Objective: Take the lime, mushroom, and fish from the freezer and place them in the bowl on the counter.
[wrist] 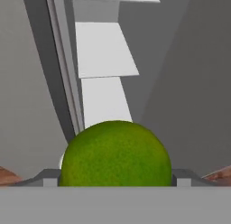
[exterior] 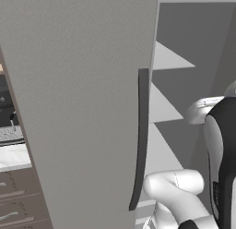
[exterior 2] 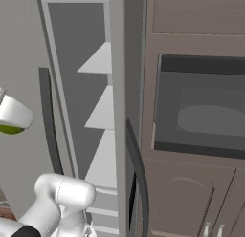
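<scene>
The freezer stands open, its broad grey left door (exterior: 83, 108) with the long dark handle (exterior: 142, 140) shut, its right door swung toward me. Inside are pale shelves (exterior: 166, 103), bare where they show (exterior 2: 103, 112). A round green lime (wrist: 116, 155) sits between my fingertips (wrist: 45, 177) in the hand view, outside the freezer and in front of the shelves. My gripper (wrist: 116, 178) is shut on it. The lime (exterior 2: 9, 130) also peeks out under the white hand at the left edge of the right base view. Mushroom, fish and bowl are out of view.
A strip of the white counter (exterior: 14, 155) over dark brown drawers (exterior: 18, 195) shows left of the door. Right of the freezer, a dark built-in oven (exterior 2: 201, 112) sits in brown cabinets (exterior 2: 191, 202). My white arm (exterior 2: 62, 198) rises close to the door.
</scene>
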